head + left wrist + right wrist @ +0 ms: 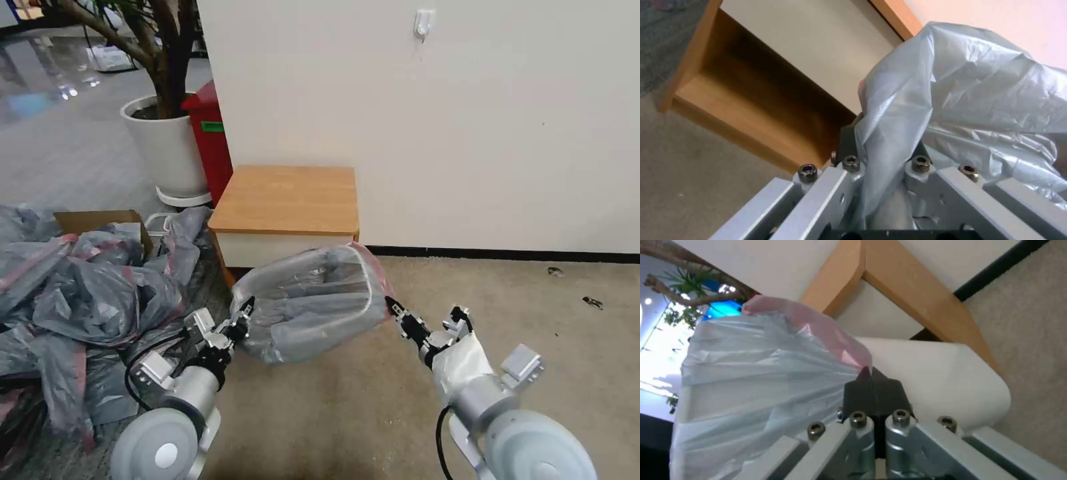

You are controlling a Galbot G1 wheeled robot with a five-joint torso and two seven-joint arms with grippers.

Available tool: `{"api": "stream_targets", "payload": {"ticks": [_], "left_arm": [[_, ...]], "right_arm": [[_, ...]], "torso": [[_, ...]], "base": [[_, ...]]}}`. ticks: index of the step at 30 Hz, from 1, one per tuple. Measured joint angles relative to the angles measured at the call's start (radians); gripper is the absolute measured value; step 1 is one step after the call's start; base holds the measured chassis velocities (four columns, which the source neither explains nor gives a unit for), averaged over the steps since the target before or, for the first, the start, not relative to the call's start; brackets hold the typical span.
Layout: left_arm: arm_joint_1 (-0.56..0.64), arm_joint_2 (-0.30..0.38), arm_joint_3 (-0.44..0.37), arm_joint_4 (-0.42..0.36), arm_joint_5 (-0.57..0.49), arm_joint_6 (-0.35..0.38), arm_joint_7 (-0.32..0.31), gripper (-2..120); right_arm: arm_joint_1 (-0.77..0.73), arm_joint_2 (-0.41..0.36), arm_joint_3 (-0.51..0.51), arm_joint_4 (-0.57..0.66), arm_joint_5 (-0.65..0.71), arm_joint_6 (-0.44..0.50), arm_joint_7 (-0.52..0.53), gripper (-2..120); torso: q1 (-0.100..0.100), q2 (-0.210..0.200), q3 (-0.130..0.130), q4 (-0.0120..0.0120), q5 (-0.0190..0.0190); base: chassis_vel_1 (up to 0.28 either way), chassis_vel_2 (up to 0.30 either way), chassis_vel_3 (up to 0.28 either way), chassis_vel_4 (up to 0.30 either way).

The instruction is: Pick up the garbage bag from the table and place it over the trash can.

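Left pincer and right pincer each pinching the bag rim, stretching it open.
Draped over the can held up off the floor, just before the table.

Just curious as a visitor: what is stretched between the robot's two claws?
In the head view, the garbage bag spans from the left gripper to the right gripper, draped over the trash can.
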State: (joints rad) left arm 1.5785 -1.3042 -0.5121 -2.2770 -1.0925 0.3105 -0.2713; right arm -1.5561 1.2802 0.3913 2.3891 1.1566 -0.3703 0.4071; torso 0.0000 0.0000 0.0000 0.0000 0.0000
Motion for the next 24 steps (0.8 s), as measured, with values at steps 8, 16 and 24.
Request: {"api": "stream_targets", "payload": {"ticks": [8, 16, 24], "left_arm": [[-0.012, 0.004, -0.007, 0.021, 0.006, 0.001, -0.011, 5], [-0.016, 0.011, -0.037, 0.050, -0.069, 0.034, -0.020, 5], [-0.004, 0.002, -0.040, 0.041, -0.134, 0.065, -0.021, 5]], "right_arm": [[-0.035, -0.001, 0.026, 0.088, 0.072, -0.036, 0.025, 18], [-0.062, -0.004, 0.100, 0.109, 0.080, -0.036, -0.113, 46], [0.087, -0.005, 0.086, -0.047, -0.036, -0.001, -0.309, 80]], "torso": [[0.000, 0.000, 0.000, 0.0000, -0.0001], [0.000, 0.000, 0.000, -0.0001, 0.0000], [0.000, 0.000, 0.000, 0.0001, 0.0002]], "base": [[0.000, 0.000, 0.000, 0.000], [0.000, 0.000, 0.000, 0.000], [0.000, 0.000, 0.000, 0.000]]}}
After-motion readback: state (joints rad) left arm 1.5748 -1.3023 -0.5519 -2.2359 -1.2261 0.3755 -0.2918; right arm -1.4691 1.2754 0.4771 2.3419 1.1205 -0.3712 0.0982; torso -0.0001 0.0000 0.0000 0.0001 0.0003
